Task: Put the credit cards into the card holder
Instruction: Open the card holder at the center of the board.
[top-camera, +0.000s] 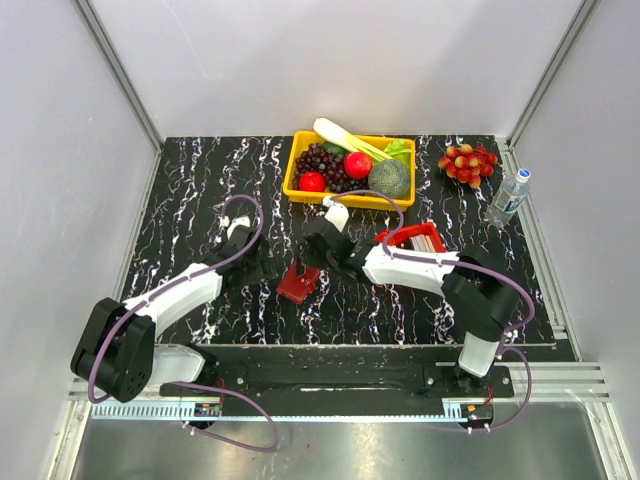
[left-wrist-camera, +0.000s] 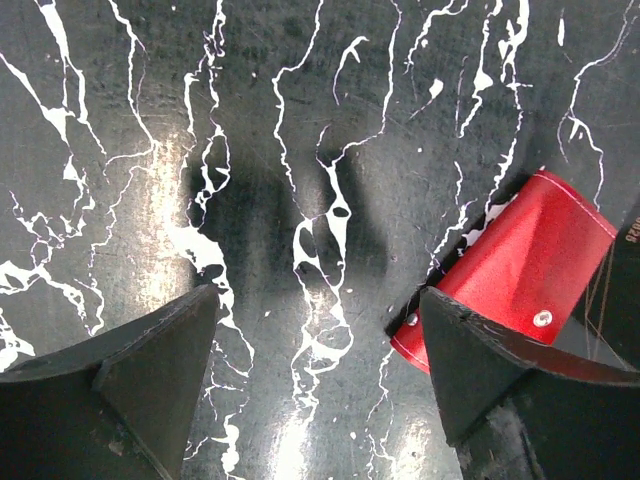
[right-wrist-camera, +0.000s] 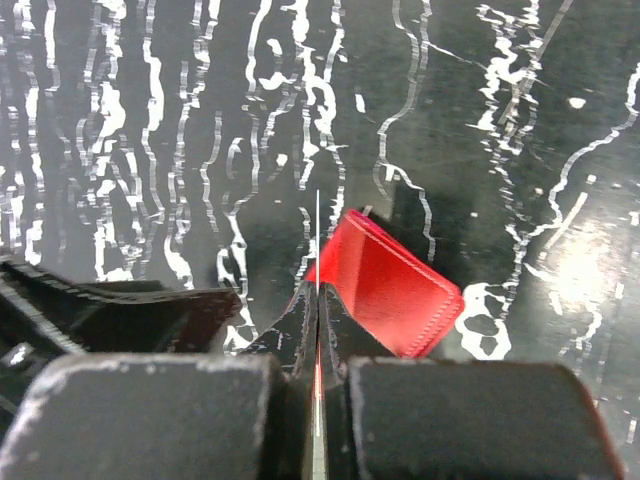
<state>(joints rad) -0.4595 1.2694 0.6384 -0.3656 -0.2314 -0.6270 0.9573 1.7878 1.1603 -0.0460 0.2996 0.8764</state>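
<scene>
The card holder (top-camera: 298, 283) is a small dark red folded case lying on the black marbled table. It also shows in the left wrist view (left-wrist-camera: 525, 265) and the right wrist view (right-wrist-camera: 395, 285). My right gripper (top-camera: 320, 260) (right-wrist-camera: 318, 300) is shut on a thin card (right-wrist-camera: 318, 225), seen edge-on as a pale line, just above the holder's near edge. My left gripper (top-camera: 260, 258) (left-wrist-camera: 318, 300) is open and empty, low over the table, just left of the holder. Its right finger (left-wrist-camera: 480, 370) overlaps the holder's corner. Other cards are not clearly visible.
A bright red open tray (top-camera: 412, 238) stands behind my right arm. A yellow bin (top-camera: 300, 190) of fruit and vegetables is at the back centre. A cluster of red fruit (top-camera: 468, 163) and a water bottle (top-camera: 508, 197) are at the back right.
</scene>
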